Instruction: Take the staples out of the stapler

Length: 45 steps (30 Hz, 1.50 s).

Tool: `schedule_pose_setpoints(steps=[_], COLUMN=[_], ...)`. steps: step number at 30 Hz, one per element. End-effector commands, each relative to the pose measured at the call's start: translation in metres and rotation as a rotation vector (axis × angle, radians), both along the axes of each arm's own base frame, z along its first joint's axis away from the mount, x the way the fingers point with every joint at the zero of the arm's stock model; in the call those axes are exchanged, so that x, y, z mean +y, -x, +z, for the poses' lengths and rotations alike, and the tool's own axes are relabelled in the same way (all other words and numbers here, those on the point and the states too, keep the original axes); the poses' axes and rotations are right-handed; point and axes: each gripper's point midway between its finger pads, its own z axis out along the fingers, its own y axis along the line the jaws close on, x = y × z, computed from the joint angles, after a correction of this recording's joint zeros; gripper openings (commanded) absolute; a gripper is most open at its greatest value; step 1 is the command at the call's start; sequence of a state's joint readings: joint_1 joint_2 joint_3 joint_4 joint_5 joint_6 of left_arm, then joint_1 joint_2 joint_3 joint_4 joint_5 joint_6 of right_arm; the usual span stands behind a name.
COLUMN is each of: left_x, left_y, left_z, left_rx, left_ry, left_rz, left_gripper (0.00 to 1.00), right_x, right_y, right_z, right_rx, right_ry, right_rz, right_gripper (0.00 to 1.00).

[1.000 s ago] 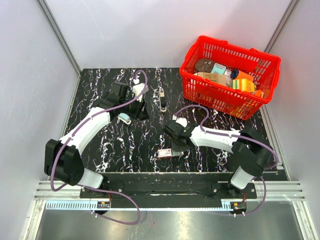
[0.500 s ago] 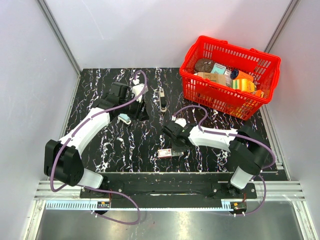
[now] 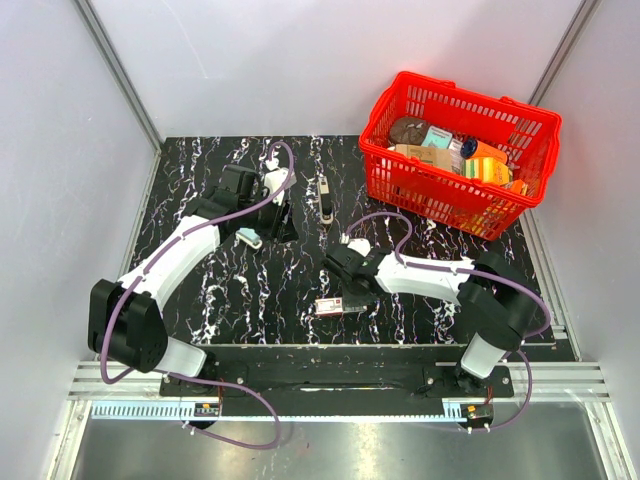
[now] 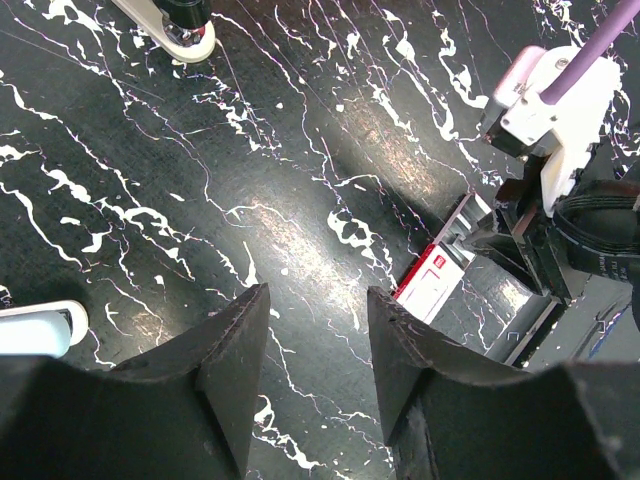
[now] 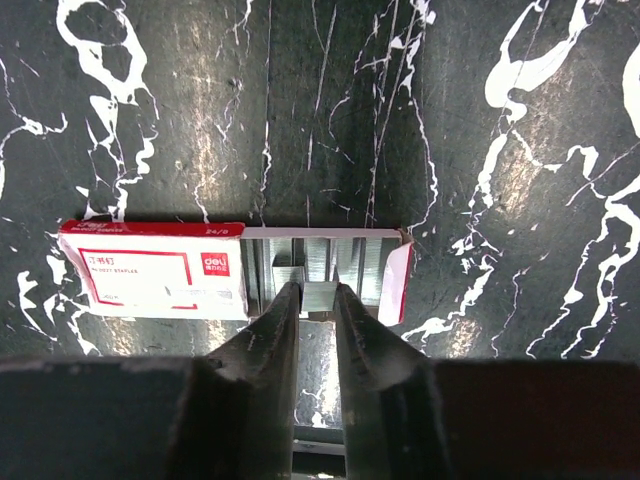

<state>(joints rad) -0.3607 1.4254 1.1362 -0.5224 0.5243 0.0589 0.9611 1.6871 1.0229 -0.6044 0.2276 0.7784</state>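
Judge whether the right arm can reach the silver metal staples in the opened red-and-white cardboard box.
Likely yes: the right end effector sits at the staples in the open box, nothing between.

We see white shells on the long links and black joints on both the left arm [image 3: 170, 262] and the right arm [image 3: 430, 278]. A purple cable [image 3: 262, 200] runs along each arm. The left pincer [image 4: 318, 300] has matte black, wedge-shaped fingers [image 4: 225, 350]. The right pincer [image 5: 318, 290] has the same, and a white housing [image 4: 555, 110] sits on its wrist.
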Motion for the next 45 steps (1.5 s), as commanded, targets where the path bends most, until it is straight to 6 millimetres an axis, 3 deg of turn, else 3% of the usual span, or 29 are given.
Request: schedule_pose_setpoints(steps=[1,7,20,28,39,43,45], left_x=[-0.002,-0.002,-0.001,0.001,0.000,0.000,0.001], left_y=[-0.002,-0.003,-0.003,-0.004,-0.002,0.007,0.013], left_z=[0.024,0.024,0.026,0.022,0.007,-0.007,-0.018], left_rx=[-0.074,-0.076,-0.086,-0.082,-0.055,-0.051,-0.053], left_ry=[0.043,0.043,0.041,0.029,0.014,-0.021,-0.063], left_rz=[-0.007,-0.007,-0.005,0.001,-0.035,-0.088,-0.125], left_gripper=[0.48,0.48,0.48,0.48,0.48,0.48,0.48], right_x=[0.005,0.004,0.007,-0.009,-0.004,-0.013,-0.032], right_y=[-0.004,-0.002,-0.009,-0.014,-0.012,-0.022,-0.031], right_z=[0.008,0.010,0.041,0.033,0.012,0.039,0.050], right_rx=[-0.032,-0.030,-0.088,-0.110,-0.075,-0.121,-0.129], right_ry=[0.016,0.017,-0.014,0.052,0.042,-0.015,-0.057], right_rz=[0.004,0.004,0.003,-0.016,-0.009,-0.044,-0.100], right_gripper=[0.27,0.30,0.31,0.29,0.19,0.21,0.23])
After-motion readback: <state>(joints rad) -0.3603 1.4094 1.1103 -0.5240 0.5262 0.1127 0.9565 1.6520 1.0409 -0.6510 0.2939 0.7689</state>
